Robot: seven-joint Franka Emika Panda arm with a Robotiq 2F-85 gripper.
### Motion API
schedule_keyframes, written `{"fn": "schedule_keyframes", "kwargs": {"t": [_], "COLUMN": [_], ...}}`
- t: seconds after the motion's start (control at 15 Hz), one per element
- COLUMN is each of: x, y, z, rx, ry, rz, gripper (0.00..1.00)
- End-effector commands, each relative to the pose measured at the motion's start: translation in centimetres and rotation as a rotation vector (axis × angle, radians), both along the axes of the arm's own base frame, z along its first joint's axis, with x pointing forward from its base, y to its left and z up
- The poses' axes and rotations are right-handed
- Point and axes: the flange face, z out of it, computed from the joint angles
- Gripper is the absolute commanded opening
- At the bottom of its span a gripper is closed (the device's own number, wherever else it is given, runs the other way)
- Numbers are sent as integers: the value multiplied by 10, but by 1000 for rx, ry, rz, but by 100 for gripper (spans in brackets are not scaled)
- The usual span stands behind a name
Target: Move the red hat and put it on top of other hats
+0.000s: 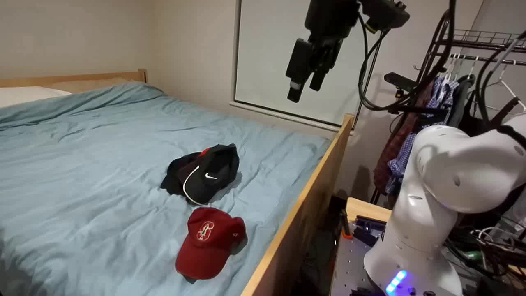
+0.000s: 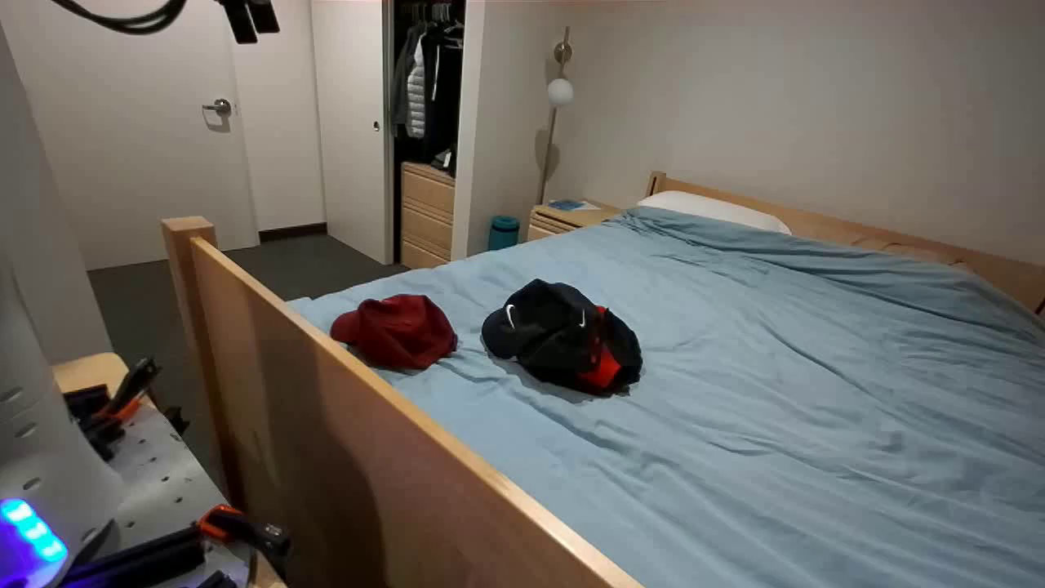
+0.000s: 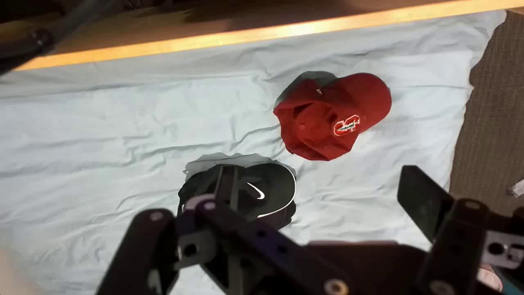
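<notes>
The red hat, a dark red cap with a white-edged logo, lies on the blue bed sheet in both exterior views (image 1: pixel 210 246) (image 2: pixel 400 331) and in the wrist view (image 3: pixel 323 119). The other hats, a small heap of black caps with white trim and a red patch, lie beside it, a short gap apart (image 1: pixel 213 174) (image 2: pixel 547 331) (image 3: pixel 272 190). My gripper (image 1: pixel 305 91) is open and empty, high above the bed. Only its fingertips show at the top edge of an exterior view (image 2: pixel 255 34). In the wrist view the fingers (image 3: pixel 321 169) stand wide apart; one covers part of the black caps.
A wooden footboard (image 1: pixel 302 209) rises between the robot base and the bed; it also shows in the wrist view (image 3: pixel 286 32). The blue sheet (image 2: pixel 775 425) is wrinkled. A clothes rack (image 1: pixel 437 53) stands behind the arm. Cables hang by the wrist.
</notes>
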Motion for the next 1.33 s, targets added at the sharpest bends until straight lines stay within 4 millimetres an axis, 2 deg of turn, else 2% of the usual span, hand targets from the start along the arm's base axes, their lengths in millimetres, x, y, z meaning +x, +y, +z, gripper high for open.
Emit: {"fn": "schedule_keyframes", "kwargs": {"t": [0.0, 0.2, 0.4, 0.6, 0.8, 0.87, 1.0, 1.07, 1.13, 1.27], "x": [0, 16, 31, 41, 45, 59, 62, 66, 57, 64], "y": [0, -2, 5, 15, 25, 38, 52, 55, 49, 55], "z": [1, -27, -65, -116, -165, -168, -190, -193, -178, -189], "rx": [0, 60, 126, 156, 75, 70, 93, 114, 97, 115], "ry": [1, -24, -81, -130, -189, -199, -214, -228, -218, -212], "rz": [0, -11, -66, -98, -77, -65, -40, -39, -35, -30], "gripper": [100, 100, 100, 100, 100, 100, 100, 100, 100, 100]}}
